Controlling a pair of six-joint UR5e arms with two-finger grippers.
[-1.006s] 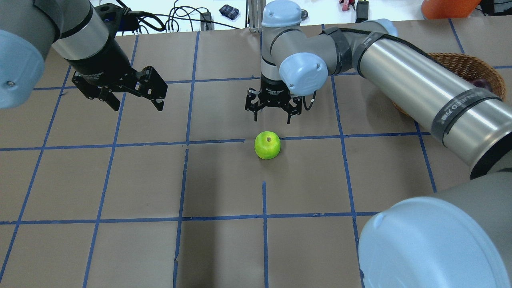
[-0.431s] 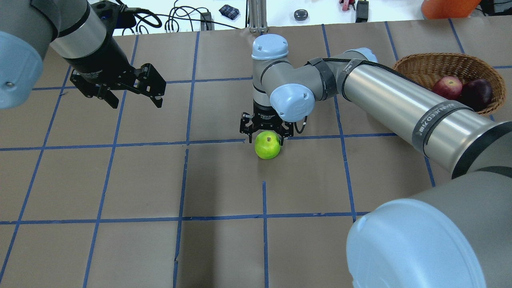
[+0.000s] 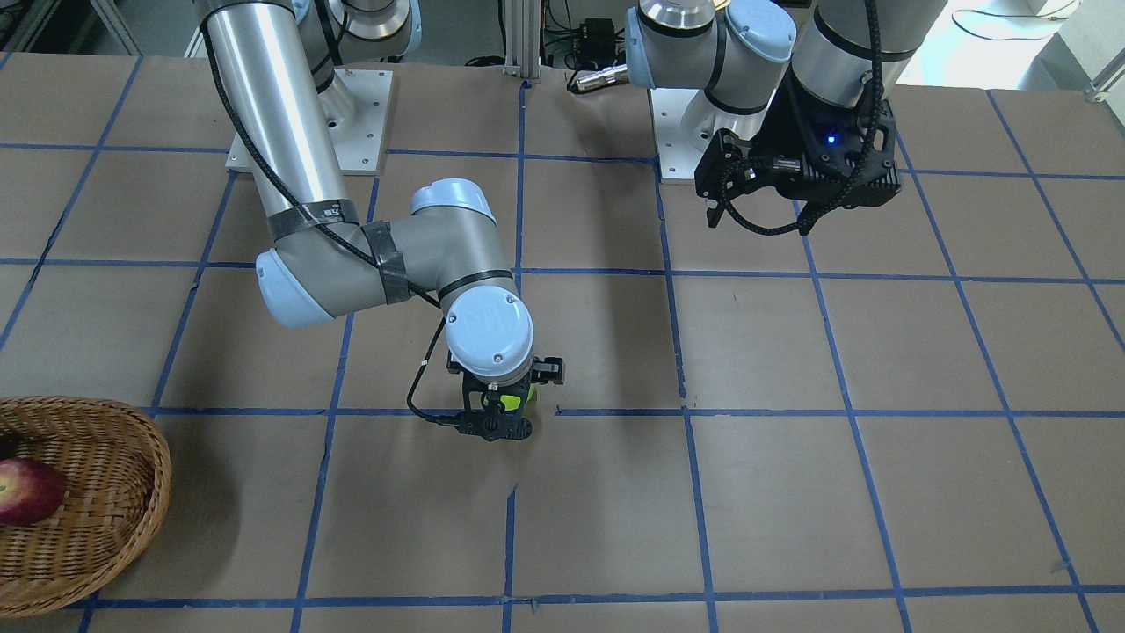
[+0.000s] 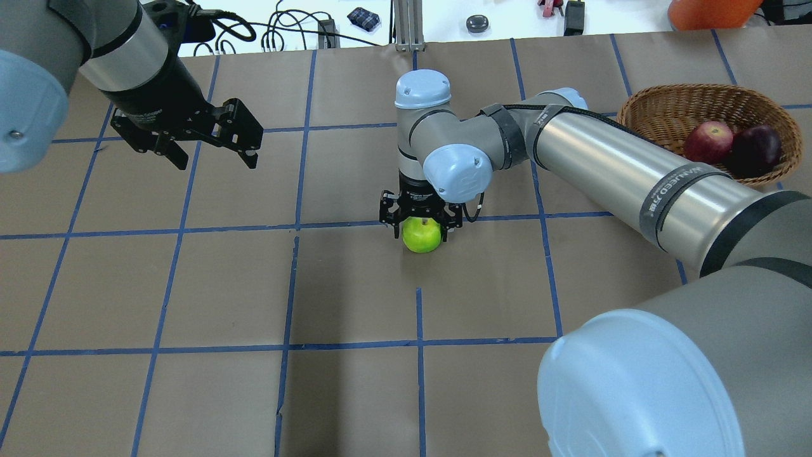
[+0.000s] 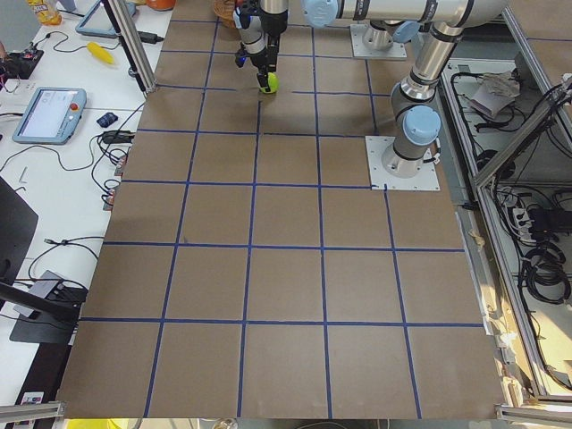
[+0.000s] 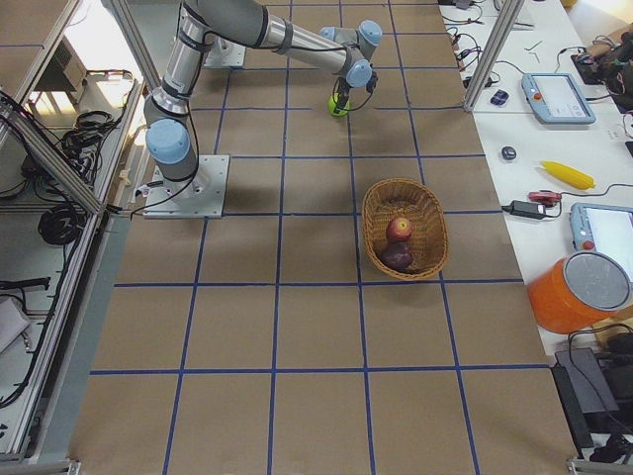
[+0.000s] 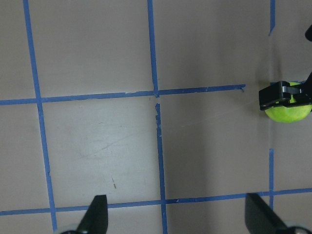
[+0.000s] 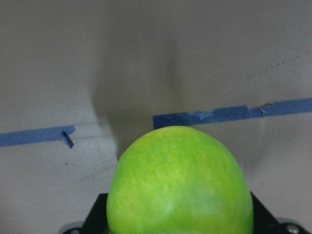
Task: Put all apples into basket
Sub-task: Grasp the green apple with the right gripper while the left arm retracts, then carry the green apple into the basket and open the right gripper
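The lime green apple (image 4: 422, 237) sits on the brown table at a blue tape line; it fills the bottom of the right wrist view (image 8: 180, 185). My right gripper (image 4: 420, 228) is lowered over it, open, with a finger on each side of the apple (image 3: 510, 403). The wicker basket (image 4: 672, 105) stands at the far right and holds the red apple (image 4: 706, 141) and the maroon apple (image 4: 755, 149). My left gripper (image 4: 216, 162) is open and empty, hovering above the table at the far left. Its wrist view shows the green apple (image 7: 288, 111) at the right edge.
The table is covered in brown paper with a blue tape grid. Cables, a small dark pouch (image 4: 363, 18) and an orange container (image 4: 710, 13) lie beyond the far edge. My right arm's long link (image 4: 609, 165) stretches between the apple and the basket.
My right gripper has moved toward me and come down from above the table until its open fingers straddle the green apple. The left gripper has barely moved.
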